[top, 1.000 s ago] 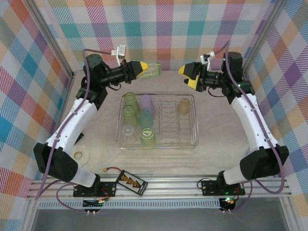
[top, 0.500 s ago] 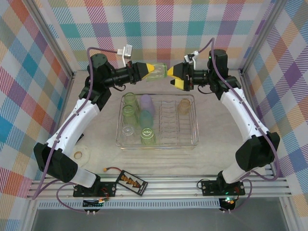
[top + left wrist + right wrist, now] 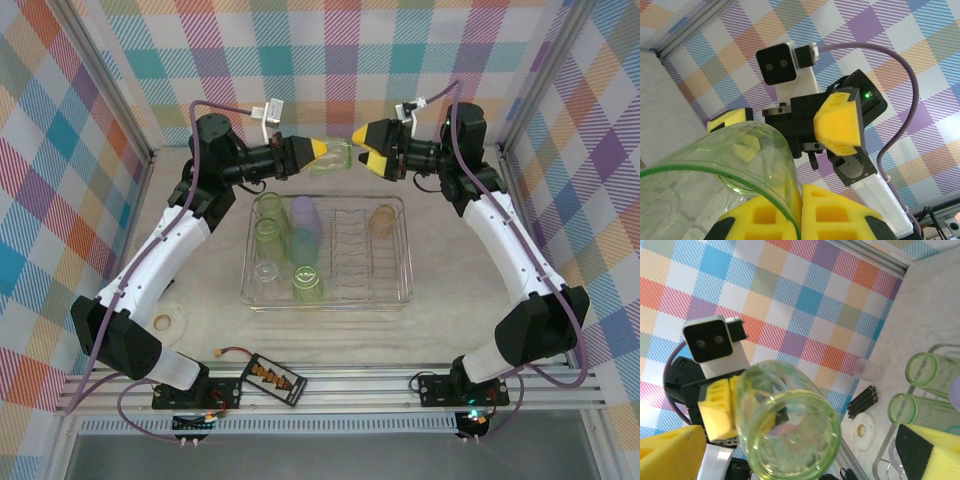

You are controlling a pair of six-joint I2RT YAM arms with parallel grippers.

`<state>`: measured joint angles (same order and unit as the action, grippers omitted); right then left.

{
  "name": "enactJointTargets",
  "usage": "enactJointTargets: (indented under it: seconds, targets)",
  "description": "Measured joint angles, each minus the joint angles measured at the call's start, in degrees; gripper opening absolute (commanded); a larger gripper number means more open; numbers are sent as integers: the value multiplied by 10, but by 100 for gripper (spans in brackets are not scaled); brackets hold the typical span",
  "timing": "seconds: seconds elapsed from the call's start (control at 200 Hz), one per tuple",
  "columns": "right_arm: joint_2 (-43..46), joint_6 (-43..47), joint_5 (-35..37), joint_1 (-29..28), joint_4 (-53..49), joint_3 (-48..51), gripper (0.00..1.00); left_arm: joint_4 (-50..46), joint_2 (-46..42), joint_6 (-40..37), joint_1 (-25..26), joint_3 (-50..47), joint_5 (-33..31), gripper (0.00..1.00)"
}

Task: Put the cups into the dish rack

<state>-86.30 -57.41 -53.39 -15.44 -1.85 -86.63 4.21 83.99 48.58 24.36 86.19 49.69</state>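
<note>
- We note the table: pale, speckled, boxed in by plaid walls.
- The left arm and the right arm rise from the near edge. Both bend toward the far middle, wrists facing each other.
- The dish rack sits mid-table, clear, with wire dividers running across its middle.
- Left gripper: fingers pressed together, pinching the wall of a light green cup at its rim. The cup lies on its side in the air between the two grippers, just beyond the rack's far edge.
- Right gripper: fingers spread wide, one on either side of the cup's far end. In the right wrist view we see a gap on each side and no contact.
- Racked cups, seven counted. The left part holds six: two light green at the far left, a lilac and a teal beside them, a clear one and another green nearer the front. A single orange cup stands apart in the far right part.
- A flat black box with orange marks lies on the near rail.
- A small tape roll lies on the table beside the left arm.
</note>
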Motion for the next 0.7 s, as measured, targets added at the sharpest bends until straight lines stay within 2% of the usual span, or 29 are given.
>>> enactJointTargets:
  seconds: [0.1, 0.335, 0.53, 0.7]
  targets:
    - [-10, -5, -17, -8, 7, -8, 98, -1, 0, -1, 0, 0, 1, 0]
    - [-52, 28, -57, -65, -30, -45, 93, -2, 0, -3, 0, 0, 2, 0]
    - [-53, 31, -61, -64, -32, -45, 89, -11, -1, -5, 2, 0, 4, 0]
    - [-53, 41, -61, -64, -34, -45, 80, -17, -1, -10, 2, -1, 3, 0]
